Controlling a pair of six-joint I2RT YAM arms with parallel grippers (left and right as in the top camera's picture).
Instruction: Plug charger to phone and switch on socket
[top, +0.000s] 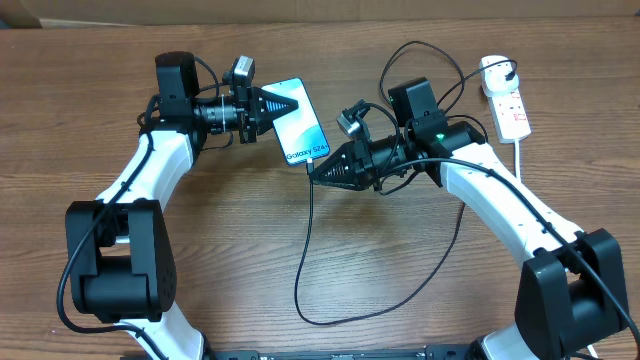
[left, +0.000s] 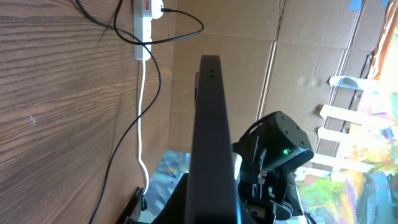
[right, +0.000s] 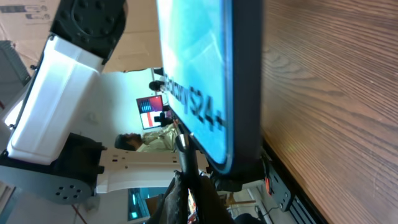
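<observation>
Across wood-grain table (top: 240, 260): socket (top: 508, 108), raised phone (top: 303, 125); cardboard wall (left: 249, 25) behind.

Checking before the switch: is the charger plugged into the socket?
Yes, overhead the charger has its black plug seated in the rounded end of the socket.

Phone (top: 300, 120) w/ lit blue-white screen, held tilted in my L gripper (top: 293, 104). Charger (top: 311, 215), thin blk cable: tip at phone's btm edge, plug in white socket (top: 510, 105).

Socket (top: 510, 108) and charger (top: 298, 283) on wooden table (top: 240, 255)
</observation>
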